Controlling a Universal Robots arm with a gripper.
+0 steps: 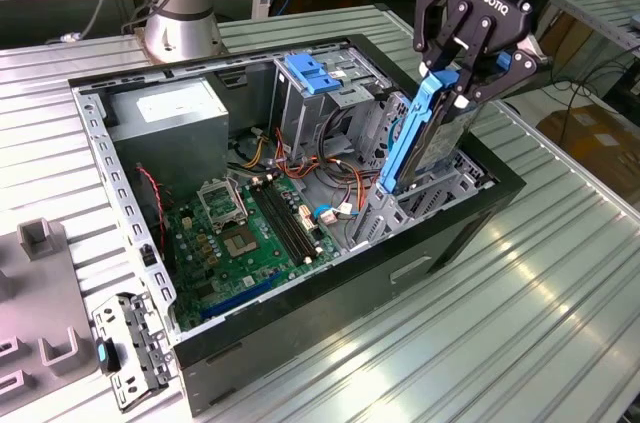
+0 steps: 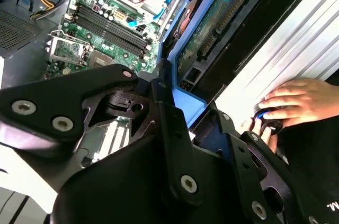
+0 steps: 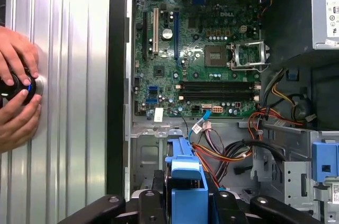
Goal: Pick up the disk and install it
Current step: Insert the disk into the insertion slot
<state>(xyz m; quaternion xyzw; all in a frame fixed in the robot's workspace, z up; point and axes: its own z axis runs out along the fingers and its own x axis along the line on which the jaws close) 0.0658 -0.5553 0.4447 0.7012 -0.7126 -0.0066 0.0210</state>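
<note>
Gripper (image 3: 186,206) was closest to the lens, jaws closed partway, clamping the disk's (image 3: 185,173) top end. Disk hung straight below the jaws, long axis approx. vertical w/ a slight tilt. Its lower end was down in the bay (image 1: 440,198) at the case's (image 1: 300,318) corner, exterior view's right; couldn't tell if seated. Count: 1 disk, 1 gripper, 1 case, 1 board (image 1: 250,233), 2 hands (image 3: 16,54) on the table (image 3: 79,75).
</note>
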